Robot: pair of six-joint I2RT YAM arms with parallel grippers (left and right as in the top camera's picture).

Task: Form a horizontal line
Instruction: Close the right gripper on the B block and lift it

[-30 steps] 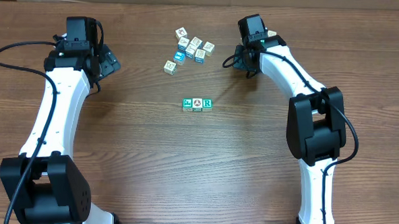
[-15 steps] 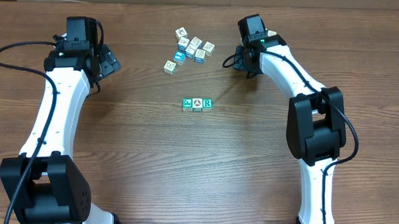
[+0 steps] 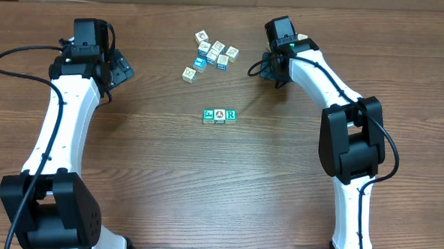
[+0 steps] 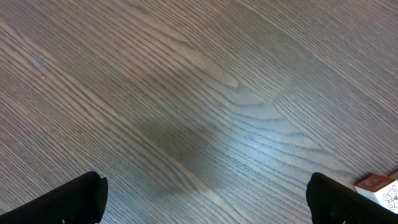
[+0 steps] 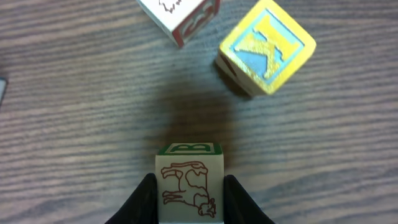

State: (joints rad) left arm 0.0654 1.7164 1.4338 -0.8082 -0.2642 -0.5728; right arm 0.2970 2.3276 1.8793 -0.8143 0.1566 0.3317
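The right gripper [image 5: 189,188] clamps a cow-picture cube [image 5: 189,177]; the horizontal line [image 3: 219,115] sits on the table [image 3: 204,184].

Two matching arms. Left arm [image 3: 57,125]: white rounded link shells, black joint housings, bulky black base joint [image 3: 49,211]. Black camera block [image 3: 89,35] at the wrist. Thick cable [image 3: 11,55], black, loops off to the side; thin cable [image 3: 45,143], also black, runs along the white shell. Right arm [image 3: 318,75]: same white shells, chunky black elbow housing [image 3: 350,141], black side cable [image 3: 392,158] bowing out next to it, tiny green light [image 3: 291,44] on the wrist block. Left gripper [image 3: 122,66]: matte black, fingers [image 4: 68,199] with rounded tips. Right gripper [image 3: 258,68]: black too, smooth rounded fingertips [image 5: 144,199].
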